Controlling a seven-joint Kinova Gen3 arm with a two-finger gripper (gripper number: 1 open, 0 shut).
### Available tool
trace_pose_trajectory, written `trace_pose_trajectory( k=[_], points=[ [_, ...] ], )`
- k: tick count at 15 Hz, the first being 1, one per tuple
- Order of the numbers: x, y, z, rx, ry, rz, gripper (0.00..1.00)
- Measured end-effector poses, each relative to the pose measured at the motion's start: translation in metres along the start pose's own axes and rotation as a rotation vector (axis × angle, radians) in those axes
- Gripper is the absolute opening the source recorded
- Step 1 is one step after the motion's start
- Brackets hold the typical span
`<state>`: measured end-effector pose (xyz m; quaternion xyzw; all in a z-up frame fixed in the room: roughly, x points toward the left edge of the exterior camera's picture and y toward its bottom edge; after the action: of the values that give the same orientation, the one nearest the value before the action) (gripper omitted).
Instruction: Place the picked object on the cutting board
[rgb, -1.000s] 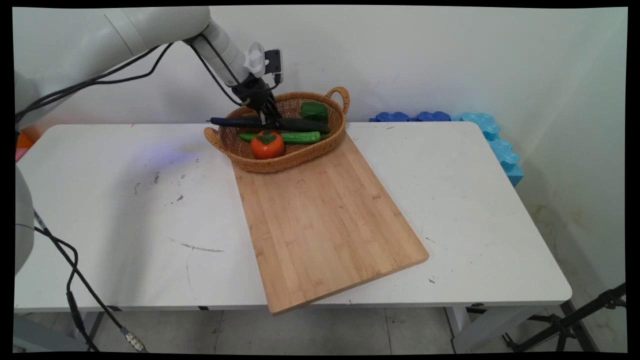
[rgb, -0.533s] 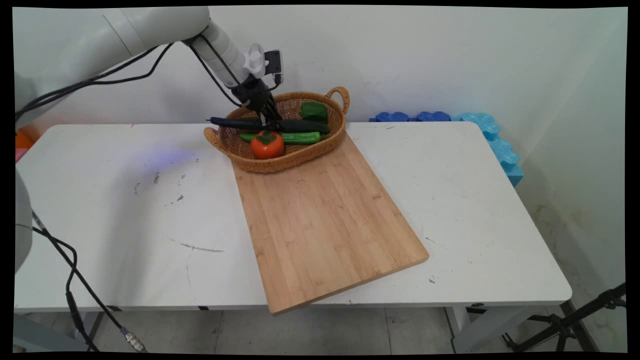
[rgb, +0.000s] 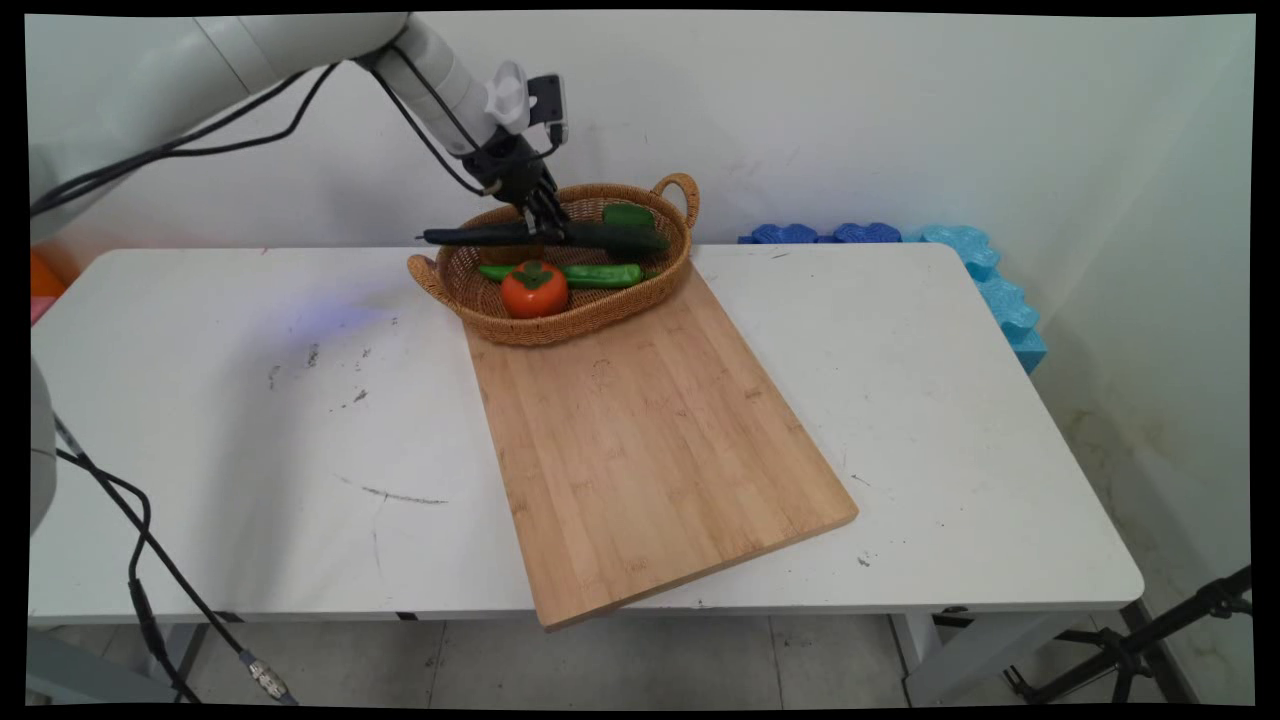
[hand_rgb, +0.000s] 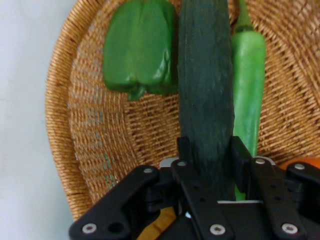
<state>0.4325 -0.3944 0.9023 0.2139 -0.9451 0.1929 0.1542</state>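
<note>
My gripper (rgb: 547, 226) (hand_rgb: 206, 157) is shut on a long dark green cucumber (rgb: 545, 236) (hand_rgb: 206, 85), gripping it near its middle. The cucumber hangs level just above a woven wicker basket (rgb: 590, 312) (hand_rgb: 75, 145) at the table's back. In the basket lie a green bell pepper (rgb: 628, 214) (hand_rgb: 140, 47), a long green chilli pepper (rgb: 595, 274) (hand_rgb: 248, 75) and an orange-red persimmon (rgb: 534, 289) (hand_rgb: 300, 162). The cucumber's left end sticks out past the basket's left rim.
A bamboo cutting board (rgb: 645, 440) lies in front of the basket and reaches to the table's near edge. Blue foam pieces (rgb: 960, 270) stand along the wall at the back right. The white table (rgb: 250, 420) bears scuff marks at left.
The gripper has risen a little with the cucumber in it, lifting the cucumber off the basket's contents. Everything else stays where it was.
</note>
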Motion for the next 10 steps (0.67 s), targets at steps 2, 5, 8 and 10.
trace_pose_trajectory(
  k=[2,5,8,10],
  points=[
    [0.005,0.002,-0.01,0.008,0.014,-0.003,0.0],
    [0.012,0.006,-0.024,0.017,0.031,-0.017,0.0],
    [0.02,0.019,-0.039,0.019,0.052,-0.052,0.0],
    [0.025,0.033,-0.047,0.013,0.061,-0.077,0.0]
  ],
)
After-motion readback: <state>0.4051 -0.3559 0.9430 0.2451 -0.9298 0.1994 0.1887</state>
